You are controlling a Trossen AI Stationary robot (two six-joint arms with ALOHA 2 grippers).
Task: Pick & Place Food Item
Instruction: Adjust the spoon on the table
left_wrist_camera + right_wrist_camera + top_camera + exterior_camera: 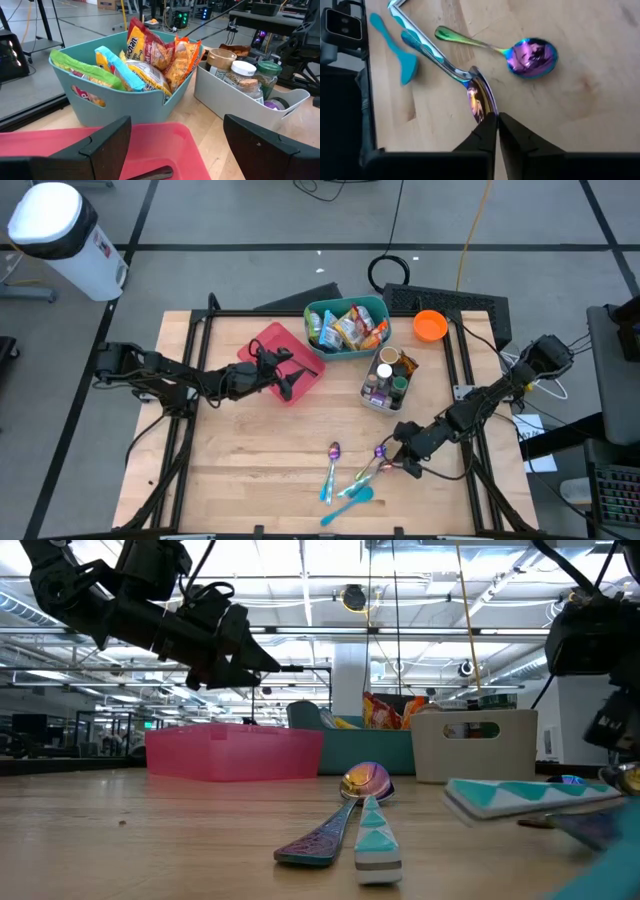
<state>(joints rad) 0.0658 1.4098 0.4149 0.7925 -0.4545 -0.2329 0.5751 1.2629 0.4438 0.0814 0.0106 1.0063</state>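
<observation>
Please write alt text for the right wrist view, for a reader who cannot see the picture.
The right gripper, its two dark fingers shut, sits at the bowl end of a shiny spoon lying on the wooden table; whether it grips the spoon cannot be told. Beside it lie an iridescent purple spoon and a turquoise utensil.

bright overhead light; glare on spoon [534,56]; low-view foreground blurred.
</observation>
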